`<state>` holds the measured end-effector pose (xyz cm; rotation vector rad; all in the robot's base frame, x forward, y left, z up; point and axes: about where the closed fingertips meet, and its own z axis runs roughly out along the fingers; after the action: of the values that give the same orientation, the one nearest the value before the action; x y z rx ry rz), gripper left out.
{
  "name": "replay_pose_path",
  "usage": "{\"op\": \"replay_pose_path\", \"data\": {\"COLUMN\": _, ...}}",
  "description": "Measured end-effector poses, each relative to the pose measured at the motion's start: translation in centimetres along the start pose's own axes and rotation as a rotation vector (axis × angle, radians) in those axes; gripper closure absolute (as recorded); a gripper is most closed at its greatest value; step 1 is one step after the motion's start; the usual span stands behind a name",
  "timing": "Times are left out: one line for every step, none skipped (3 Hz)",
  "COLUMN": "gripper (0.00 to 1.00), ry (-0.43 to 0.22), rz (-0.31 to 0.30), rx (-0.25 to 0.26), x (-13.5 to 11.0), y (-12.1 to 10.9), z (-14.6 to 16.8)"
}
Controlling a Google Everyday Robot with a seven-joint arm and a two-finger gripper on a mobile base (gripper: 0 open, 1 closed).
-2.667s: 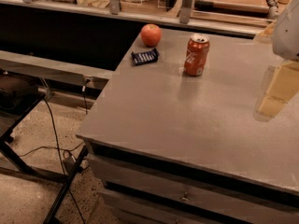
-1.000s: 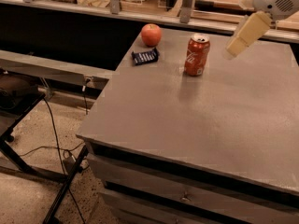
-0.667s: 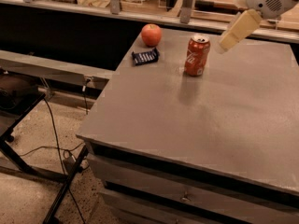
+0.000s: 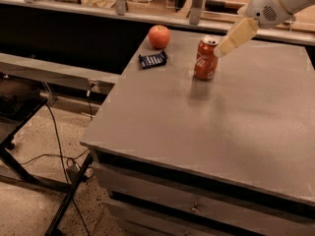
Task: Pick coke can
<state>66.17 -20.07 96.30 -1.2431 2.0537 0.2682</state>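
The claw (image 4: 222, 47), arm cut off top right, hangs beside the coke can (image 4: 205, 60); clenched or released, cannot tell

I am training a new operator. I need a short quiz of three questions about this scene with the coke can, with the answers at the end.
1. True or false: the coke can stands upright on the table.
2. Which thing lies closest to the apple? A) a dark snack bar B) a sponge C) a bowl
3. Fill in the missing word: the gripper is in the air with its tip beside the ___ of the can.

Key: 1 true; 2 A; 3 top.
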Motion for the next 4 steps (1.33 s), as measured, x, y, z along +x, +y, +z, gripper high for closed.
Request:
{"op": "replay_pose_path", "data": {"gripper": 0.0, "ry": 0.009, "rz": 0.055, "rx": -0.007, "x": 1.0, "y": -0.6, "z": 2.6}}
{"op": "replay_pose_path", "data": {"gripper": 0.19, "ry": 0.015, "rz": 0.08, "rx": -0.014, "x": 1.6, "y": -0.7, "z": 3.9}}
{"op": "replay_pose_path", "data": {"gripper": 0.43, "ry": 0.031, "rz": 0.091, "rx": -0.031, "x": 1.7, "y": -0.3, "z": 4.9}}
{"op": "replay_pose_path", "data": {"gripper": 0.65, "ry": 0.072, "rz": 0.069, "rx": -0.053, "x": 1.7, "y": 0.6, "z": 5.7}}
